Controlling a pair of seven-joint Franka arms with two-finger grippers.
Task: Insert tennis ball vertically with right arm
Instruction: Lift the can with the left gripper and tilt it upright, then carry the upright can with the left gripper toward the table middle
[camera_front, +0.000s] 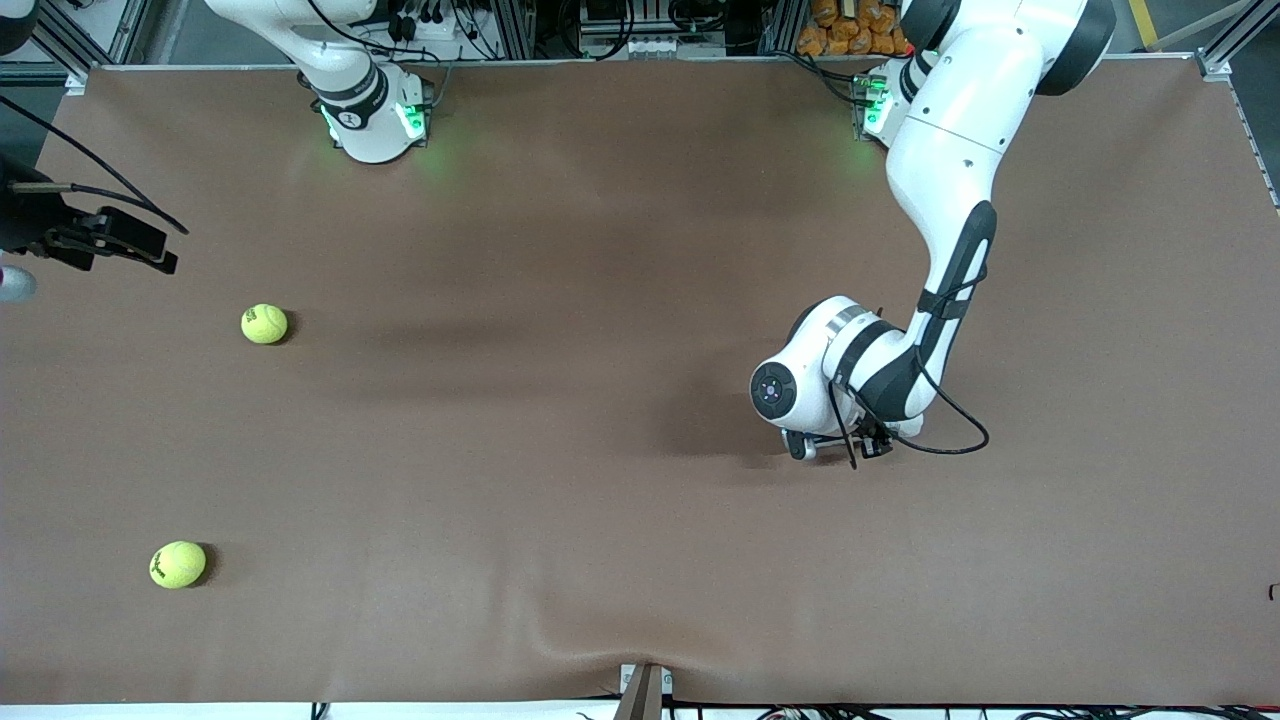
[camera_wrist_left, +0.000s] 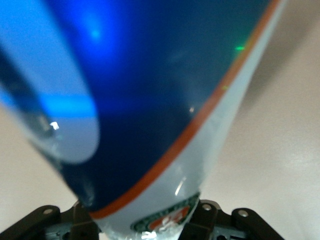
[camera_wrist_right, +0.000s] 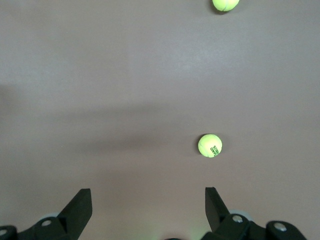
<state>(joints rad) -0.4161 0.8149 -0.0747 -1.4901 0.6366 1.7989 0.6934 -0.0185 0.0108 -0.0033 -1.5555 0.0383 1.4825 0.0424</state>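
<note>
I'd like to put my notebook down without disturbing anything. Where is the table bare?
The wide brown stretch between the two tennis balls and the left tool is bare. It is busier by the balls, under the open right tool, and around the left tool's blue can.

Left wrist view: a blue can (camera_wrist_left: 150, 90) fills most of the frame, very close to the lens and blurred. Its body is dark blue with a light blue oval patch, edged by a thin orange stripe, then a pale blue band. A small round logo in green, white and orange sits at its narrow end. The left gripper (camera_wrist_left: 145, 222) is clamped on that end, black fingers (camera_wrist_left: 210, 215) against either side. Tan table (camera_wrist_left: 280, 150) beneath.
</note>
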